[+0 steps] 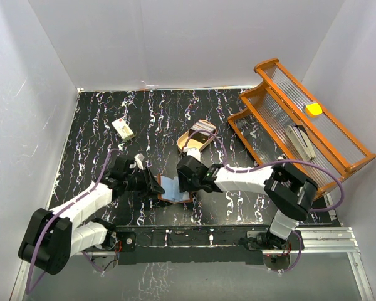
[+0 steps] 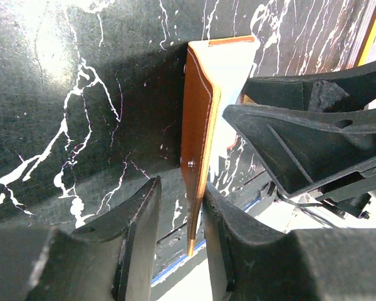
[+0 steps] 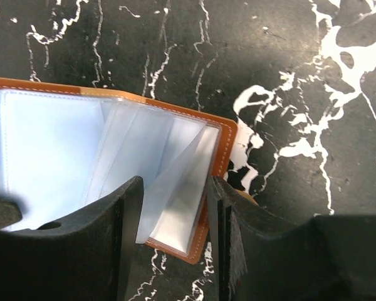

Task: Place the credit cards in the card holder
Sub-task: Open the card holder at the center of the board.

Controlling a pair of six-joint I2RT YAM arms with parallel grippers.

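Stretched in low with the left gripper (image 1: 151, 183), jaws parted slightly, folded across at a bent elbow with the right gripper (image 1: 183, 180) tipped downward, jaws moderately apart, set almost tip to tip, left gripper just left of the right one.

Card holder (image 1: 173, 188), lying open on the marbled table (image 1: 94, 132): left side blocked by the left gripper (image 1: 157, 184) astride its raised flap, right side by the right gripper (image 1: 185, 185) over its clear pockets, near side left a bare strip before the black base rail (image 1: 188, 237). Behind it, a beige oval tray (image 1: 187, 141) stands near on the right and a small cream block (image 1: 123, 128) well apart on the left, with bare table between them. Far to its right, an orange rack (image 1: 301, 125) fills the corner.
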